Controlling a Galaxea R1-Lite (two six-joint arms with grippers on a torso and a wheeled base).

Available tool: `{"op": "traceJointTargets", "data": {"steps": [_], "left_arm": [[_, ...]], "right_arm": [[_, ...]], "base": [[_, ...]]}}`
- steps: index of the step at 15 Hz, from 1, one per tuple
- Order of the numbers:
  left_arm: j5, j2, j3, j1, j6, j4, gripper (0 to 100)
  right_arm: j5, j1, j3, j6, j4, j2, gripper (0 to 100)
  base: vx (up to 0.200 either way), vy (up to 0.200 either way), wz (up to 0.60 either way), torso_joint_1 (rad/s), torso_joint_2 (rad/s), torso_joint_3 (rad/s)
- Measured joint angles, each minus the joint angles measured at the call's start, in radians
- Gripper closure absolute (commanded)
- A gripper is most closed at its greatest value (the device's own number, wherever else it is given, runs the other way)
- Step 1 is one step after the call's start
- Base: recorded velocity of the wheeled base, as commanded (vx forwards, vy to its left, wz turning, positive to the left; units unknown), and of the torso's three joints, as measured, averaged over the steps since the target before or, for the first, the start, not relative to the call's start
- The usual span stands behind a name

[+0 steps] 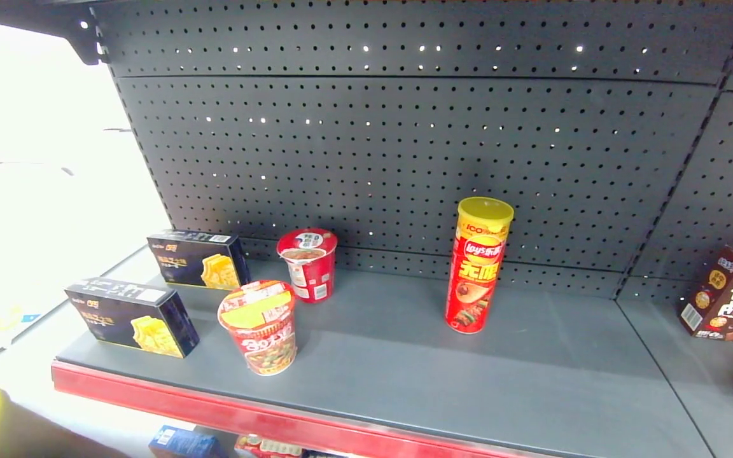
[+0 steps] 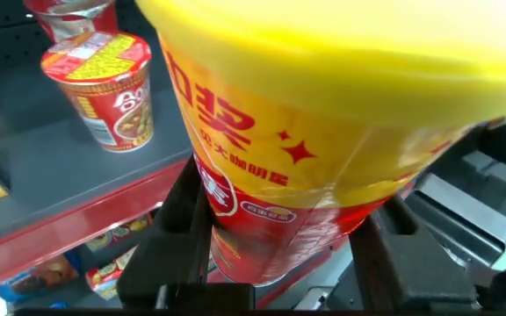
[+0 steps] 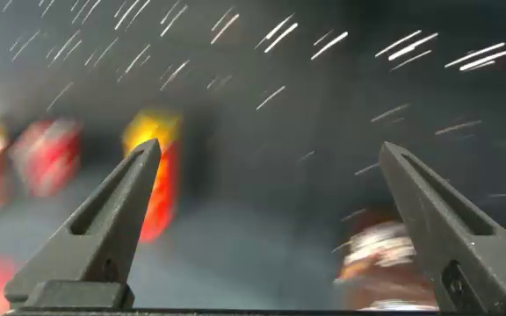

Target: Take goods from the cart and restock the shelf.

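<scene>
Left gripper (image 2: 288, 259) is clamping the yellow-lidded red chip can (image 2: 323, 105) between its fingers (image 2: 172, 237), in front of the red edge of the shelf (image 1: 532, 375); right gripper (image 3: 269, 149) is hanging spread and empty; farther back, a matching can (image 1: 478, 267) is standing on the shelf.

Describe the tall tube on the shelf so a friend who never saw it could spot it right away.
Look at the grey shelf with the red front edge. Near its middle, right of the rear noodle cup, the chips can stands by itself. It is the only tall, slim cylinder standing there, red with a yellow lid, far taller than that squat cup.
</scene>
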Motion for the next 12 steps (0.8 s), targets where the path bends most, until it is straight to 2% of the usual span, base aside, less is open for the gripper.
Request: {"op": "traceJointTargets", "data": {"steps": [2,7,12], "left_arm": [[0.019,-0.019,-0.014,0.004,-0.003,0.000,100],[0.044,-0.015,-0.077,0.007,-0.002,0.001,100],[0.046,0.029,-0.125,0.007,0.000,0.000,100]], "right_arm": [[0.043,0.089,0.063,-0.024,0.004,0.075,0],[0.056,0.157,0.127,-0.027,-0.088,0.232,0],[0.061,0.255,0.108,0.037,-0.132,0.377,0]], "base": [[0.000,0.000,0.00,0.000,0.00,0.000],[0.000,0.000,0.00,0.000,0.00,0.000],[0.000,0.000,0.00,0.000,0.00,0.000]]}}
